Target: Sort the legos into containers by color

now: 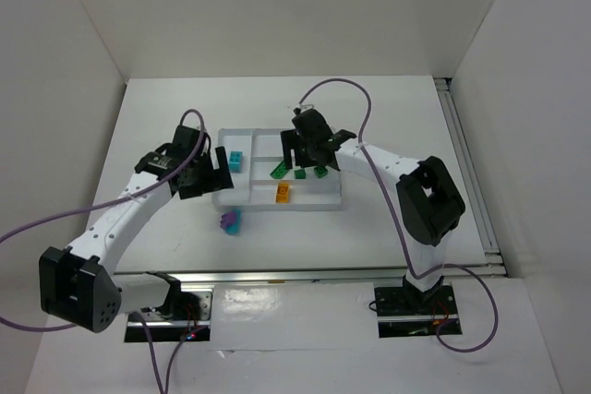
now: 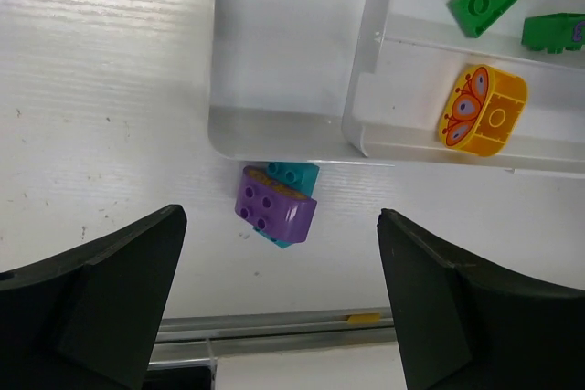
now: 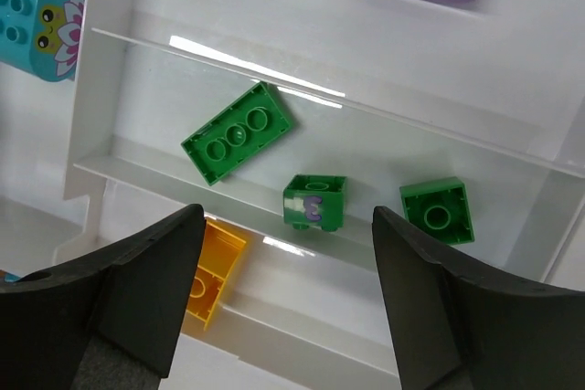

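Green-wise looking finished, with three green legos (image 3: 238,131) in one tray (image 2: 274,125) strip, but lacking the purple lego (image 2: 274,210) and teal lego (image 2: 292,173) touching on the table (image 2: 91,89) beneath the spread, empty left gripper (image 2: 281,216), with right gripper (image 3: 288,216) gaping likewise.

Bright, even light; mild glare

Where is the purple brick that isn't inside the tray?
In the top view, the purple brick lies on the table just outside the tray, by its near edge toward the left, touching a teal brick.
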Controlling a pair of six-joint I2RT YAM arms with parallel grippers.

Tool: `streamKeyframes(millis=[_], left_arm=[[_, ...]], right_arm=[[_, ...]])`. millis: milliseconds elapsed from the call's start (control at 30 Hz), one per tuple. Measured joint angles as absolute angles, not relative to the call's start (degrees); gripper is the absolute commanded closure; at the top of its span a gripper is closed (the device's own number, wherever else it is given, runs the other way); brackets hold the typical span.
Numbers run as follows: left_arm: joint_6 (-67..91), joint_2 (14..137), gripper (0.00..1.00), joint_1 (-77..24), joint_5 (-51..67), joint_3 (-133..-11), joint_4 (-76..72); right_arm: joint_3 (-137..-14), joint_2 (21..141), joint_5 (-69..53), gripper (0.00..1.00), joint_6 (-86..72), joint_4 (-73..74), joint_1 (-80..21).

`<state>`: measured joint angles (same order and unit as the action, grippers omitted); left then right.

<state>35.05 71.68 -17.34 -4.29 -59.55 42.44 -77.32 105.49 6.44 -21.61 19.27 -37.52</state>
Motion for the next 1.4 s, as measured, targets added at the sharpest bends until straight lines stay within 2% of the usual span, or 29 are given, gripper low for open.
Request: streamKeyframes(millis=[100, 233, 333, 467, 667, 1000, 1100, 1133, 1300, 1400], left_arm=[[36.27, 69.14, 0.08, -16.51, -2.90, -56.88, 41.23], [38.30, 68.16, 0.13, -16.21, -0.05, -53.08, 39.31], [40.86, 68.03, 0.13, -16.21, 1.06, -49.71, 37.89], [43.77, 67.09, 0.07, -17.02, 0.95, -45.63, 36.75], [45.82, 70.00, 0.04, -22.37, -2.13, -44.69, 34.44], [47.51, 77.12, 0.18, -28.34, -9.28, -45.39, 32.91], [48.36, 77.56, 0.29, -29.67, -11.25, -46.57, 33.61], [48.42, 77.76, 0.38, -29.71, -11.77, -46.94, 33.69], [48.51, 78.00, 0.51, -29.71, -13.28, -47.48, 34.48], [48.27, 77.97, 0.48, -29.71, -13.52, -47.51, 34.61]], right_arm=[[-77.30, 104.88, 7.57, 0.28, -21.61, 19.38, -37.76], [-77.19, 102.63, 9.04, 0.31, -21.80, 19.38, -37.76], [-75.64, 99.26, 9.89, 0.31, -21.89, 19.29, -37.74], [-72.99, 93.71, 11.18, 0.30, -22.06, 19.79, -37.74], [-69.38, 89.91, 12.71, 0.29, -22.70, 20.80, -37.74], [-66.94, 89.43, 13.26, 0.29, -23.14, 22.72, -37.74], [-66.94, 89.36, 13.32, 0.29, -23.20, 22.76, -37.74], [-66.94, 89.36, 13.32, 0.29, -23.27, 22.76, -37.74], [-66.94, 89.36, 13.32, 0.30, -23.40, 22.79, -37.74], [-66.94, 89.36, 13.32, 0.30, -23.53, 22.85, -37.74]])
